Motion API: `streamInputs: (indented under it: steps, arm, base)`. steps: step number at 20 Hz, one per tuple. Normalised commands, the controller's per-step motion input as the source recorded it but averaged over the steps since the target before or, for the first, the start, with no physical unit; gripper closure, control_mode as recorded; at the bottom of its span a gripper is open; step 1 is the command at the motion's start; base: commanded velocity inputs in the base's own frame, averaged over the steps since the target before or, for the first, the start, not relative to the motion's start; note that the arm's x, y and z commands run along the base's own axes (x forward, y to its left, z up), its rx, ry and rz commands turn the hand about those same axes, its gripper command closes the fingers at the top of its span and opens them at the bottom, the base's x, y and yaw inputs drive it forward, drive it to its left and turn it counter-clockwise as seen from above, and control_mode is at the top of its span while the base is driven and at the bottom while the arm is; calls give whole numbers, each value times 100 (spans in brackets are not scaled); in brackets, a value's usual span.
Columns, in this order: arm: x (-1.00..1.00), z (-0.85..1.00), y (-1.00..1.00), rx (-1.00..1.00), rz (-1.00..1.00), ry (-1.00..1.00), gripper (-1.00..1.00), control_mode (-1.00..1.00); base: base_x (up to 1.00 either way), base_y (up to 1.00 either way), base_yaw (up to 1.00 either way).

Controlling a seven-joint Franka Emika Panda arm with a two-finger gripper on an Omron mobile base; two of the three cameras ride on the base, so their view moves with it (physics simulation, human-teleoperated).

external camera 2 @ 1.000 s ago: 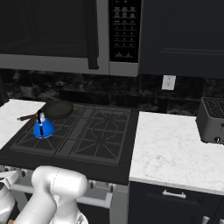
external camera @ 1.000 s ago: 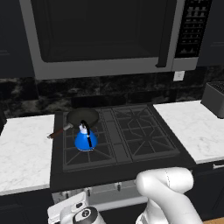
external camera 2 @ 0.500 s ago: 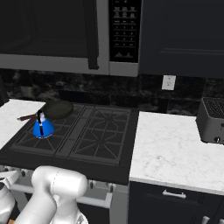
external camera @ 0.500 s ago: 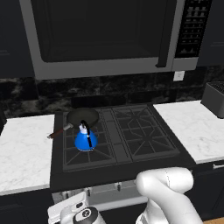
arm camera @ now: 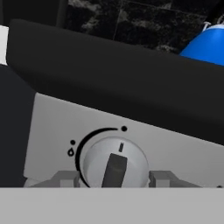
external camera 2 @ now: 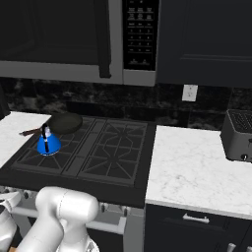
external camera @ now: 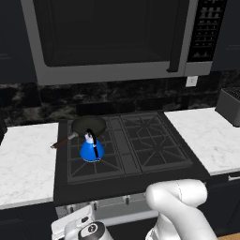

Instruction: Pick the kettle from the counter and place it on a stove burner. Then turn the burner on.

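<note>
The blue kettle (external camera: 92,149) (external camera 2: 48,143) stands upright on the front-left stove burner (external camera: 77,169), and its blue side peeks over the stove's edge in the hand view (arm camera: 208,46). My gripper (arm camera: 114,178) is low at the stove's front panel, open. One fingertip (arm camera: 65,178) is on each side of a round grey stove knob (arm camera: 116,162), close to its rim. The knob's mark points up toward a small dot. The white marble counter (external camera: 23,159) (external camera 2: 197,167) lies on both sides of the cooktop.
A black frying pan (external camera: 88,125) (external camera 2: 65,123) sits on the back-left burner just behind the kettle, its reddish handle over the left counter. A toaster (external camera 2: 238,135) stands on the right counter. A microwave (external camera: 108,37) hangs over the stove.
</note>
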Motion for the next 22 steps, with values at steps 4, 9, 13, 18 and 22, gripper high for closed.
streamInputs:
  steps: [4,9,13,18,22]
  arm:
    - [0,0,-1,-22,-4,0,100,-100]
    - [0,-1,-9,-22,-6,0,100,-100]
    - [0,-7,-15,-19,-4,0,100,-100]
    - [0,-12,-20,-18,-4,-3,100,-100]
    - [0,-19,-21,-19,-4,-12,100,-100]
  base:
    - [0,0,0]
    - [0,0,0]
    - [0,0,0]
    - [0,0,0]
    - [0,0,0]
